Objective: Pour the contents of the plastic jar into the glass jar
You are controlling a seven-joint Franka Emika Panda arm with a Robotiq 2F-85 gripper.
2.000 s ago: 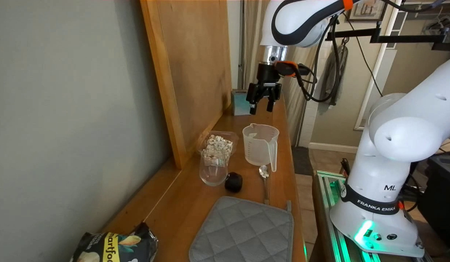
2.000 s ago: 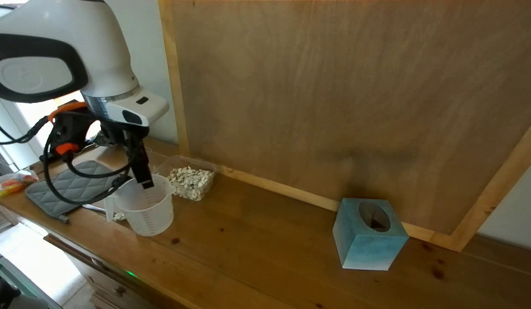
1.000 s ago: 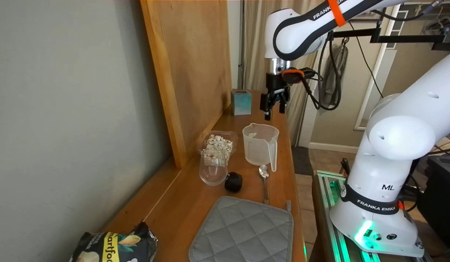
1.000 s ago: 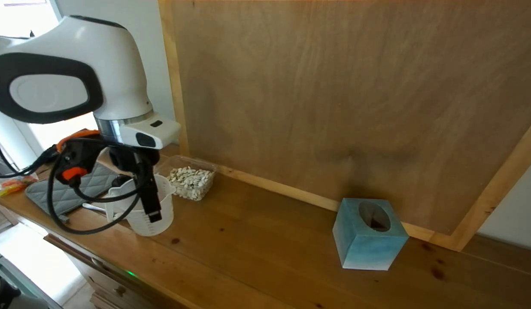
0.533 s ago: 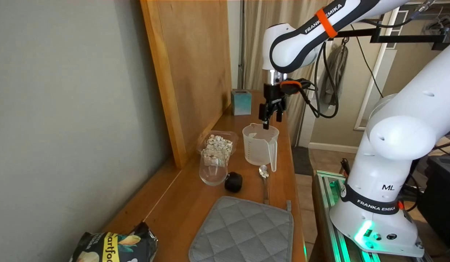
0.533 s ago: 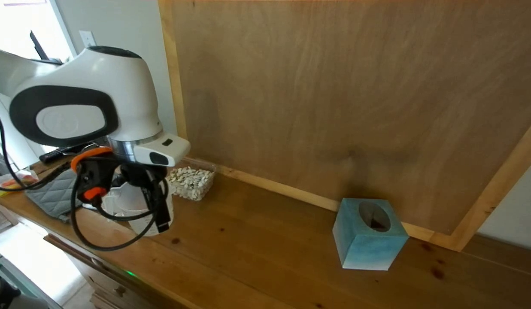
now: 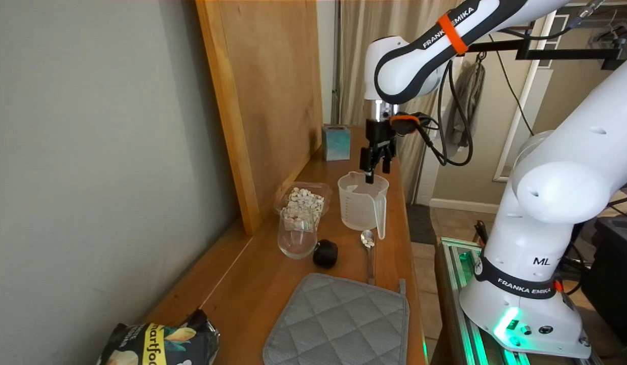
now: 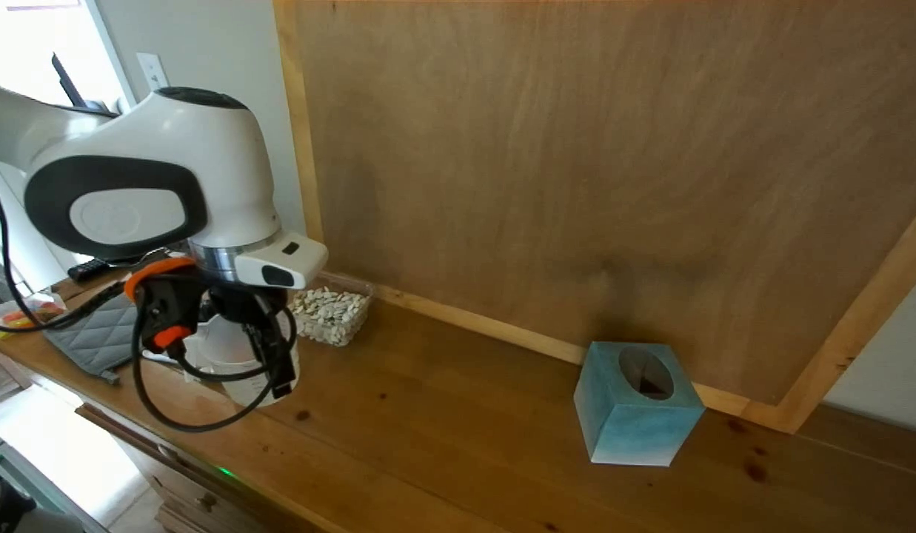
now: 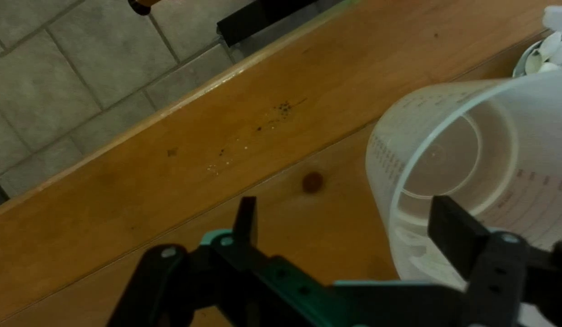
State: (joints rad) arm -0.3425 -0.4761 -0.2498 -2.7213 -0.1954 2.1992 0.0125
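Was poised, seemingly to grasp the plastic jar [image 7: 356, 210], upright on the desk [image 8: 458, 429], with fingers [image 9: 455, 236] apart.
Seemed to be at the grasping step, before any pour. Likely called next for settling the fingers about that jar's wall, one over the mouth and one outside in the wrist view, then squeezing lightly to avoid flexing it. Looked milky, smooth and tapered, with printed measuring lines and a handle; showed no contents clearly. Had a shiny, metal-looking spoon [image 7: 371, 263] just beside it and, near by for the pour, the glass jar [image 7: 297, 242], clear and rounded. Farther out, showed pale flat flakes [image 8: 328, 314] in a clear tray [image 7: 325, 193] and a quilted grey pot holder [image 7: 341, 324].
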